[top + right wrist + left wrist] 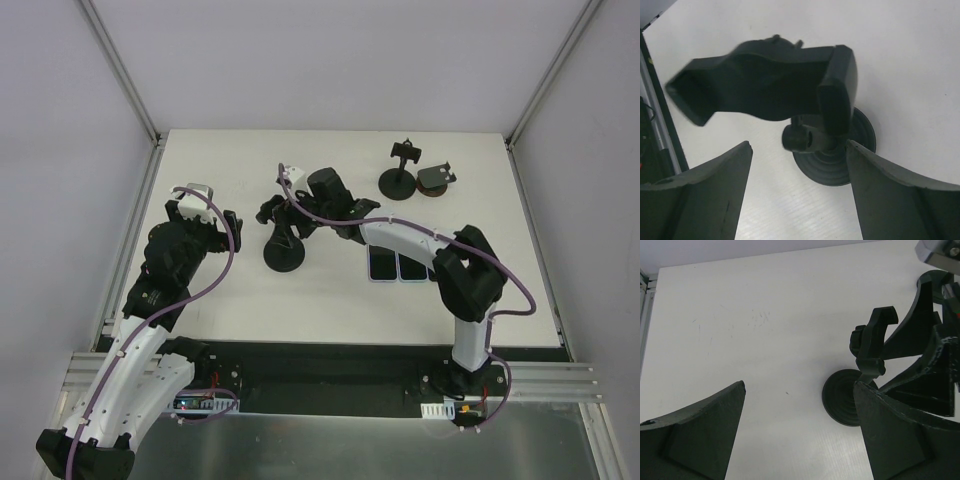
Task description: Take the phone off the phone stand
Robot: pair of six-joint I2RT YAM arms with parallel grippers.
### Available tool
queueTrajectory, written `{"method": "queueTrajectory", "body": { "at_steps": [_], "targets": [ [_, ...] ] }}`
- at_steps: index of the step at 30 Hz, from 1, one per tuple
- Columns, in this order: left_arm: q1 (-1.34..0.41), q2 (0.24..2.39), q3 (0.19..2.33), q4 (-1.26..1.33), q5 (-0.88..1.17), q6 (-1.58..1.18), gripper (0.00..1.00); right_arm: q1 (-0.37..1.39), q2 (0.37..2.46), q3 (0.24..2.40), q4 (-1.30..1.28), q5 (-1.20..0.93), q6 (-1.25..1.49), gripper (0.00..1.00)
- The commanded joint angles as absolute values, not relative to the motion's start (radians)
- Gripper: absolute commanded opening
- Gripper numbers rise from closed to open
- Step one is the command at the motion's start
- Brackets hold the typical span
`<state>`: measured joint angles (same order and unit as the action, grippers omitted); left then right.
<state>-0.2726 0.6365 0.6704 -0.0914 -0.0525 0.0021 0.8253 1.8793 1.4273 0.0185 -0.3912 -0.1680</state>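
White table (250, 300) (pale grey walls (330, 60))

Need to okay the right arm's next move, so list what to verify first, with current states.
1. Right fingers spread open: ok.
2. Cradle centred ahead of right fingers: ok.
3. Phone seated in cradle: no.
4. Round base flat on table: ok.
5. Left fingers open, apart from stand: ok.

Bare table (765, 340) lies between the left fingers (700, 435) and phone stand (840, 402).
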Motion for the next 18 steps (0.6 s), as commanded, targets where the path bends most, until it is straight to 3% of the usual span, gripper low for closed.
{"method": "queueTrajectory", "body": {
  "at_steps": [1, 3, 6, 13, 18],
  "targets": [
    [-0.259, 0.624, 0.680, -0.072, -0.031, 0.017, 0.88, 0.822, 1.919, 1.491, 0.094, -0.356, -0.160, 0.70],
    [-0.259, 0.623, 0.680, -0.072, -0.028, 0.015, 0.88, 0.821, 1.924, 1.491, 0.095, -0.344, -0.160, 0.64],
    [-0.259, 0.623, 0.681, -0.072, -0.026, 0.017, 0.88, 0.812, 1.921, 1.480, 0.097, -0.316, -0.161, 0.44],
    [-0.259, 0.624, 0.680, -0.074, -0.025, 0.017, 0.88, 0.759, 1.882, 1.431, 0.095, -0.226, -0.150, 0.11],
    [-0.259, 0.621, 0.680, -0.072, -0.028, 0.020, 0.88, 0.675, 1.836, 1.372, 0.087, -0.163, -0.170, 0.08]
  ]
}}
